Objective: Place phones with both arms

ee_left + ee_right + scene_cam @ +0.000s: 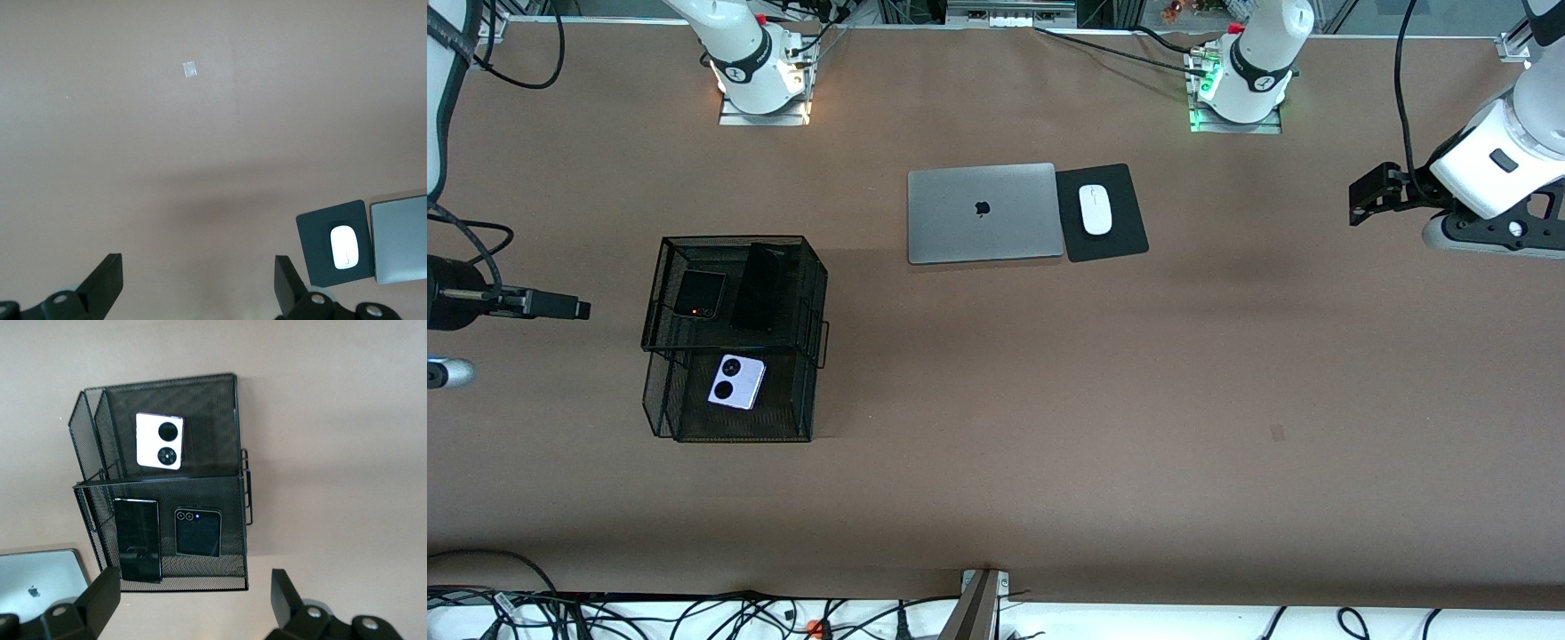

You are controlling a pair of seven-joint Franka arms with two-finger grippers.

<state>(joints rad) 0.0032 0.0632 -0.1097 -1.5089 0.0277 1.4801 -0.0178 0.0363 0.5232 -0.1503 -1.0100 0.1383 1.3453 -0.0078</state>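
Note:
A black two-tier mesh rack [660, 404] [220, 583] stands toward the right arm's end of the table. Its upper tray holds the square black folded phone [699, 294] [197, 532] and the slim black bar phone [760, 286] [137, 539] side by side. The lavender-white phone [737, 381] [159, 441] with two black circles lies in the lower tray. My right gripper [560, 308] [193, 597] hovers open and empty beside the rack, at the table's end. My left gripper [1369, 191] [199, 280] hangs open and empty over bare table at the left arm's end.
A shut silver laptop [983, 213] [400, 237] [37, 590] lies mid-table near the bases. Beside it, a white mouse [1096, 210] [345, 247] sits on a black pad [1116, 240] [320, 233]. A small tape mark [1277, 433] [189, 69] is on the brown tabletop.

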